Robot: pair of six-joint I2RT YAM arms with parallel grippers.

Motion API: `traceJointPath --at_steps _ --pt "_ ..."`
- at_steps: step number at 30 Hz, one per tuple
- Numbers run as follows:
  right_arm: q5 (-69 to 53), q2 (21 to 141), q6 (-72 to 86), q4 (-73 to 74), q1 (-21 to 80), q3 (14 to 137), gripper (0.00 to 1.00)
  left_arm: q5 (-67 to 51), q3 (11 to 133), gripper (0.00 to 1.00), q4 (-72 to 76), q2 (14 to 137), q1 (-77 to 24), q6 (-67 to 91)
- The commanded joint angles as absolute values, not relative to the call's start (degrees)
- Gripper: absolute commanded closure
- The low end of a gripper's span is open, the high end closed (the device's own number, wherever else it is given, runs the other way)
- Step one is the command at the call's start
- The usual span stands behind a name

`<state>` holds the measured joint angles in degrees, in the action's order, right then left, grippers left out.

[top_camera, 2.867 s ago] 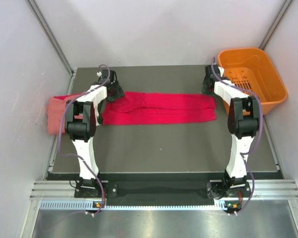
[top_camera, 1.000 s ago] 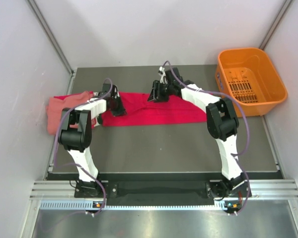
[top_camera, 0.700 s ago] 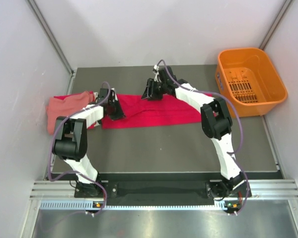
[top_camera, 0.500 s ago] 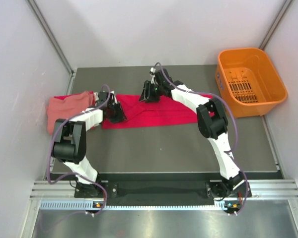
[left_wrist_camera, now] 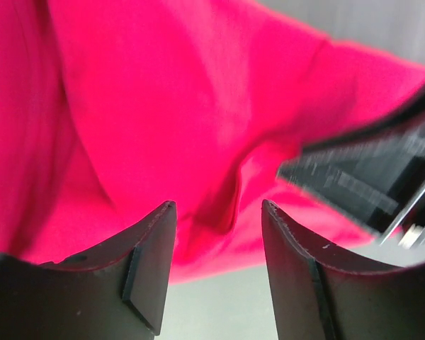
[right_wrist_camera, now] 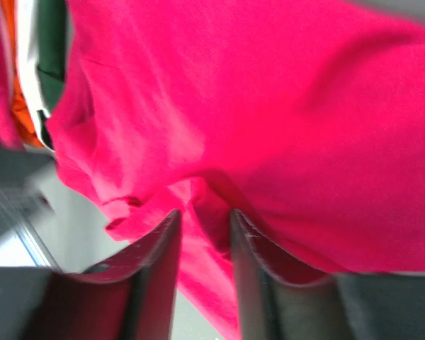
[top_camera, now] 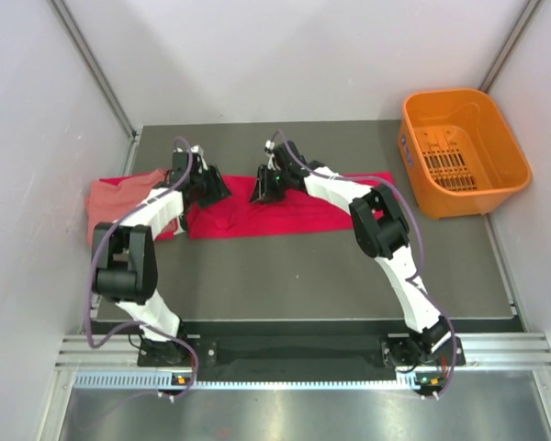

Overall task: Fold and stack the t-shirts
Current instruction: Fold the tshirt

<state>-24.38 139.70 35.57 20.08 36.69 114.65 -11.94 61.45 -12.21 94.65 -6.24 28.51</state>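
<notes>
The crimson red t-shirt (top_camera: 294,213) lies as a long folded band across the far half of the table. My right gripper (top_camera: 260,190) is over its left part, closing on a ridge of the red cloth (right_wrist_camera: 269,106), which lies between its jaws (right_wrist_camera: 205,212). My left gripper (top_camera: 211,186) is close by at the shirt's left end, open and empty (left_wrist_camera: 218,205); the red shirt (left_wrist_camera: 163,106) and bare table show between its jaws. The salmon pink t-shirt (top_camera: 110,207) lies bunched at the table's left edge. Dark green cloth (right_wrist_camera: 53,42) and pale cloth (right_wrist_camera: 32,57) show edge-on in the right wrist view.
The orange plastic basket (top_camera: 459,147) stands at the far right beside the table. The dark table (top_camera: 303,276) runs bare toward the arm bases. White walls close in the left, back and right sides. The two grippers are about a hand's width apart.
My right gripper has swept left from the shirt's right end to its left part, closing on red cloth. My left gripper has shifted slightly to the front and stayed at the left end.
</notes>
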Motion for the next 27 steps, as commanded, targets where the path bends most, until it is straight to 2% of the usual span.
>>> traceJointPath --at_steps 1,3,9,14,20,23,24,27 --pt "-25.67 135.98 35.77 16.18 37.71 110.93 0.68 -11.07 68.54 0.44 -14.06 100.53 -5.45 30.06" --pt "-25.49 133.52 35.51 13.81 37.71 106.71 0.75 -11.25 72.83 0.46 -15.20 104.83 -5.01 30.23" --pt "-25.49 129.82 33.58 12.57 37.62 100.73 0.78 -12.40 83.21 0.48 -21.35 116.25 -5.10 29.18" --pt "-26.28 124.91 32.79 9.23 37.79 93.01 0.78 -10.20 84.99 0.49 -23.11 118.91 -4.75 28.48" --pt "-26.81 118.32 30.33 7.56 37.88 83.61 0.72 -9.58 85.95 0.49 -23.64 120.15 -4.13 28.65" --pt "-26.02 113.75 28.92 6.60 37.88 77.64 0.62 -9.40 86.04 0.49 -23.55 120.06 -4.22 28.65" --pt "-25.84 112.43 28.48 6.16 37.97 76.04 0.52 -9.32 86.04 0.49 -23.64 119.88 -4.13 28.57" --pt "-24.00 108.55 27.78 4.84 37.97 71.81 0.42 -9.23 86.13 0.49 -23.64 119.53 -4.13 28.56"
